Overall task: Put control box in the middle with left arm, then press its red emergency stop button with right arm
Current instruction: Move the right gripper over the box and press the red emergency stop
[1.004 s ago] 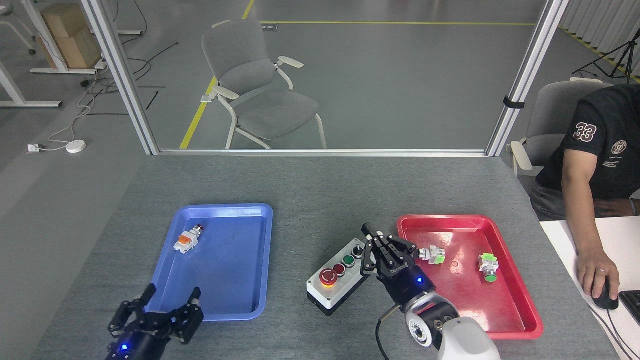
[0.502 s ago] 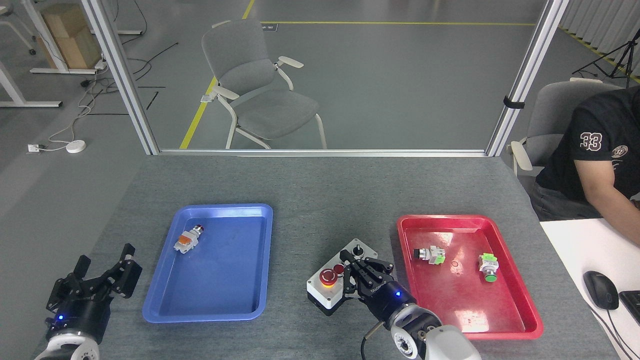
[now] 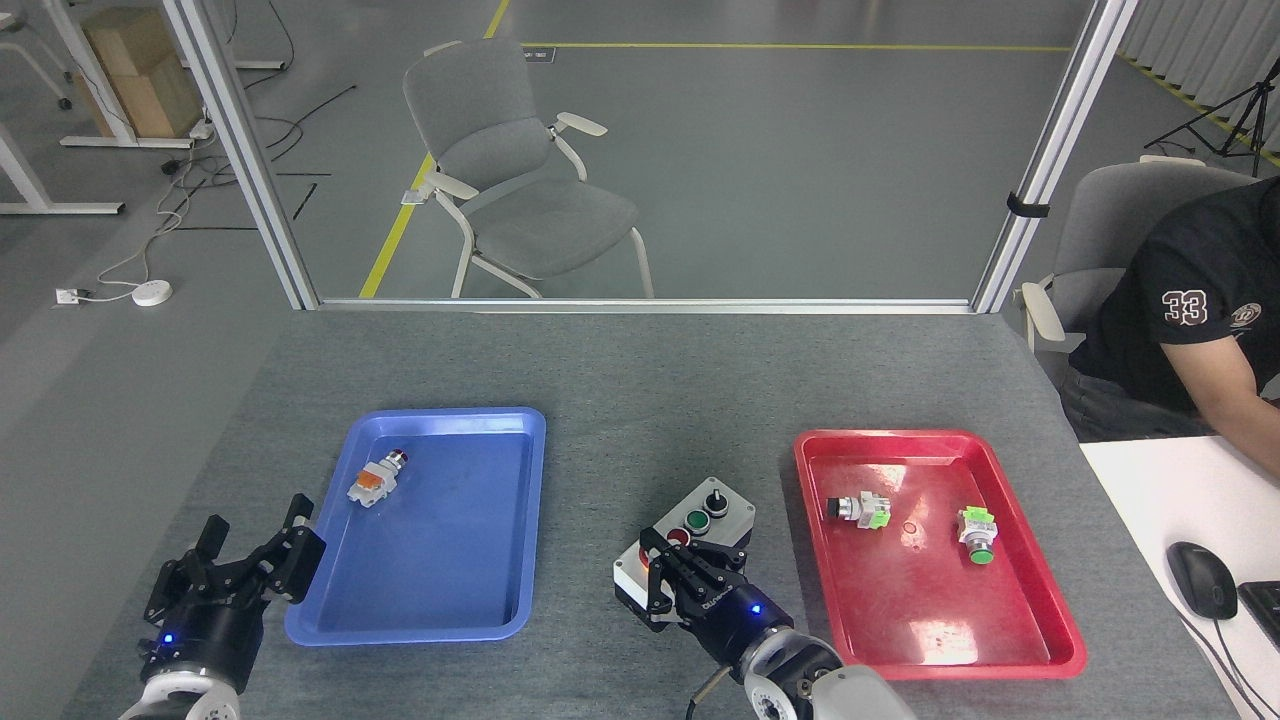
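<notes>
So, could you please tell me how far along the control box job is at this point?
Placing looks done: the control box sits on the grey table between the blue tray and red tray, and the left gripper is off it, open beside the blue tray. In hand: the right gripper covers the box's near end, hiding the red emergency stop button. Whether it is pressed cannot be told.

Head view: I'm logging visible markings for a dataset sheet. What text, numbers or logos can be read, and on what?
"33": white number on the sleeve of the person's black shirt.
Round white logo beside it on the shirt: too small to read.
White lettering on the right gripper: too blurred to read.
Markings on the control box: none legible.
</notes>
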{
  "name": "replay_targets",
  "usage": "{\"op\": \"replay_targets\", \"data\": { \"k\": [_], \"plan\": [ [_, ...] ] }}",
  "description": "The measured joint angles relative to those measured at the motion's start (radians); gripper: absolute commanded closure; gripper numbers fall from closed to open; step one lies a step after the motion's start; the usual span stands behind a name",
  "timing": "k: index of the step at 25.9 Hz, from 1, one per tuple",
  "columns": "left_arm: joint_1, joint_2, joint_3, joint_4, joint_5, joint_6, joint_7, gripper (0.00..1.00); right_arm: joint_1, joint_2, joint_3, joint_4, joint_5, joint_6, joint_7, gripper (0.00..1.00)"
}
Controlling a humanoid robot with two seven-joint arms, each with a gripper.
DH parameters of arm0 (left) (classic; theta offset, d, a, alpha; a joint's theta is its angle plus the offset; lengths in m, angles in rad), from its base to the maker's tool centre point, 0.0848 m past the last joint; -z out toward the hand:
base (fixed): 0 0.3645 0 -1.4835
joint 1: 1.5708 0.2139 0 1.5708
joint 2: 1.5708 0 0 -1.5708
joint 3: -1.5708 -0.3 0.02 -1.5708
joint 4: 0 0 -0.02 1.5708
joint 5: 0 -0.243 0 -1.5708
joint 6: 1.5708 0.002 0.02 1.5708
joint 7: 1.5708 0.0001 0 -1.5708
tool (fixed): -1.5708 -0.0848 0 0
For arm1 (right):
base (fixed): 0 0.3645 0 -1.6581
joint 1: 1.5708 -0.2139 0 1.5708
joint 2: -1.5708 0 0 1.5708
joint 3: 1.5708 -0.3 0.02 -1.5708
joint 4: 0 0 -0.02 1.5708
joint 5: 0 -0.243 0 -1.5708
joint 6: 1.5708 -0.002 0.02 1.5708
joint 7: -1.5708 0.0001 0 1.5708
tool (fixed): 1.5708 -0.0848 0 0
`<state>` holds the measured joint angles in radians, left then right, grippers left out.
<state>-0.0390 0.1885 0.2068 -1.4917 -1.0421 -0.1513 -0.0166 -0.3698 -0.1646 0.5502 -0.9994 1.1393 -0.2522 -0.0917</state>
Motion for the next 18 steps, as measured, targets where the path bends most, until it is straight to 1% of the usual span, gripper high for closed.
{"op": "replay_targets", "data": {
  "k": [9,13,17,18],
  "plan": [
    [0.009,0.000,-0.009,0.026,-0.005,0.003,0.005,0.01,0.000,0.001,0.012,0.046,0.000,-0.003,-0.028,1.00],
    [0.011,-0.020,-0.054,0.051,-0.007,0.003,0.040,0.01,0.001,0.001,0.014,0.066,0.000,-0.005,-0.053,1.00],
    [0.012,-0.047,-0.106,0.084,-0.027,0.009,0.113,0.01,0.002,0.003,0.008,0.076,-0.001,-0.005,-0.075,1.00],
    [0.012,-0.049,-0.109,0.088,-0.031,0.012,0.125,0.01,0.002,0.004,0.004,0.074,-0.003,-0.005,-0.075,0.92]
  ]
}}
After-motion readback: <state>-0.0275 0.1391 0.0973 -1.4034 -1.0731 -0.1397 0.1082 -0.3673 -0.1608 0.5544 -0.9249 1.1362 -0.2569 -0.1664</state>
